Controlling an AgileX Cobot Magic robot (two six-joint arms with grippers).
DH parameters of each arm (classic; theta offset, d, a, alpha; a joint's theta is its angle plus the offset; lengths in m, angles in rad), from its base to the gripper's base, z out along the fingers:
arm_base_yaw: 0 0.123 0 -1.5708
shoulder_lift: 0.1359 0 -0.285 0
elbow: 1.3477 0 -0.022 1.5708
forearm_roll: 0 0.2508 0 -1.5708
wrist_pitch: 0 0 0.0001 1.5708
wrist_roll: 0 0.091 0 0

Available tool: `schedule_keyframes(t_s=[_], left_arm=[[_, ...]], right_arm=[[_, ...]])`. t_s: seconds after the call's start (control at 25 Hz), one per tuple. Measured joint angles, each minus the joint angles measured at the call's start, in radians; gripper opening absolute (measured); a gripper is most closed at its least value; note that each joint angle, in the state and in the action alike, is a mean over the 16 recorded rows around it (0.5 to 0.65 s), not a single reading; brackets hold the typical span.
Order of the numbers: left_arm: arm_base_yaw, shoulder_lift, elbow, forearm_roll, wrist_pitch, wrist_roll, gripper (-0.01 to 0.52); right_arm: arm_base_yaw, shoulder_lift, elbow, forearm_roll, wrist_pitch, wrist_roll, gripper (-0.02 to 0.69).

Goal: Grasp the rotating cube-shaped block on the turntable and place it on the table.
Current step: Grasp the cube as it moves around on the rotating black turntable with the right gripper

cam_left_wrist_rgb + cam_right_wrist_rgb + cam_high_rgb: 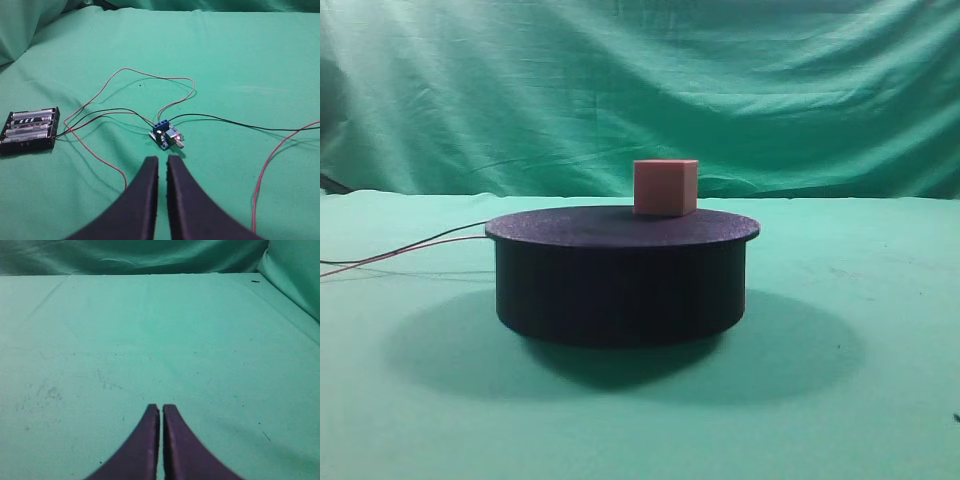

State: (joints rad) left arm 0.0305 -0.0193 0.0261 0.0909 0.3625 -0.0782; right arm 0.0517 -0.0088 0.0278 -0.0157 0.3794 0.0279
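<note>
The salmon cube-shaped block (665,187) stands on the black turntable (620,275), a little right of its middle, in the exterior high view. The turntable rests on the green table (860,400). No gripper shows in that view. In the left wrist view my left gripper (162,160) is shut and empty, above the cloth near a small circuit board. In the right wrist view my right gripper (161,408) is shut and empty over bare green cloth. Neither wrist view shows the block or the turntable.
Thin red and black wires (400,252) run left from the turntable. In the left wrist view a small circuit board (166,134), a black battery holder (30,130) and looping wires (150,80) lie on the cloth. A green backdrop (640,80) hangs behind.
</note>
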Motion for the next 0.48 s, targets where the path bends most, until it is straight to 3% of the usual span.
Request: schedule_keyframes(t_s=[0.48], left_arm=[[0.000, 0.000, 0.000, 0.000, 0.000, 0.000, 0.000]], right_arm=[[0.000, 0.000, 0.000, 0.064, -0.099, 0.001, 0.000]])
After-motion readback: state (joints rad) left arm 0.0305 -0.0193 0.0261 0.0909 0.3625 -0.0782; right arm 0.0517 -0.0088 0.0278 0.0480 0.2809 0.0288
